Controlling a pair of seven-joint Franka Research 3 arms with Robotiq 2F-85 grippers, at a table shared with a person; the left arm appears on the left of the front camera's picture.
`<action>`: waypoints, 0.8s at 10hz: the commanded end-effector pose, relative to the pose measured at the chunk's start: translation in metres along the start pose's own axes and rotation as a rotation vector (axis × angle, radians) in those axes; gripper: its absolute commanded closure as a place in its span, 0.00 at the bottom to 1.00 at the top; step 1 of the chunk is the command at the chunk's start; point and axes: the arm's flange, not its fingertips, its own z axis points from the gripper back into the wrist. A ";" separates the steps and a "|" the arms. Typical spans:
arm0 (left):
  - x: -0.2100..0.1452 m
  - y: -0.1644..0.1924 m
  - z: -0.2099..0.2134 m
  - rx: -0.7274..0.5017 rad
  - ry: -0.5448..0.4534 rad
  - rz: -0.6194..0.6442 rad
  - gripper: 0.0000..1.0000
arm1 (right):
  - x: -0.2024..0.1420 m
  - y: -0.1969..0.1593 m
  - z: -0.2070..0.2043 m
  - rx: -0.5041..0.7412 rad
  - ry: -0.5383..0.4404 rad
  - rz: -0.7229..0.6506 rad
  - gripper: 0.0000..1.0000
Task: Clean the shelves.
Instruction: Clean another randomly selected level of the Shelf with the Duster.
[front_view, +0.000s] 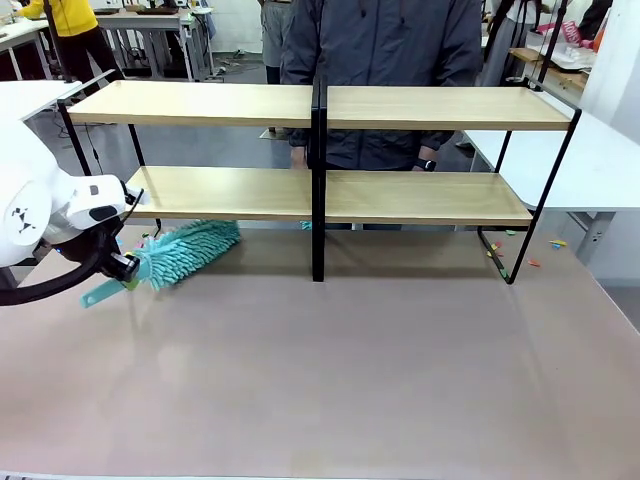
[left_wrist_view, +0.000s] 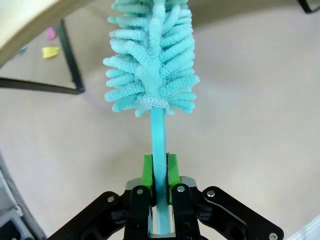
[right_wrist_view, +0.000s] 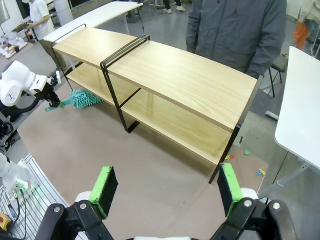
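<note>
The left gripper (left_wrist_view: 160, 172) is clamped on the teal handle of a fluffy duster (front_view: 185, 253), whose head lies at nine o'clock on the tabletop (front_view: 350, 370), poking under the lower left board of the shelves (front_view: 318, 150). This looks like the sweeping step; next the head probably needs lifting onto a board. The right gripper (right_wrist_view: 165, 192) hangs wide apart and empty out of the front view, and a person (front_view: 385, 60) stands at twelve in a busy workroom.

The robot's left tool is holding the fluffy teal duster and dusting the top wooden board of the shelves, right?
Not quite. The left tool does hold the fluffy teal duster, but its head lies low on the table under the bottom light-wood board of the black-framed shelves, not on the top board. The front view shows it.
</note>
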 end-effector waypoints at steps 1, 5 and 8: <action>-0.016 -0.005 0.015 0.086 -0.042 0.095 0.87 | 0.001 0.001 0.000 0.007 -0.008 0.001 0.00; -0.030 -0.024 0.018 0.222 0.024 0.096 0.87 | 0.001 0.001 0.000 0.007 -0.008 0.001 0.00; -0.034 -0.027 0.022 0.337 0.046 0.070 0.87 | 0.001 0.001 0.000 0.007 -0.008 0.001 0.00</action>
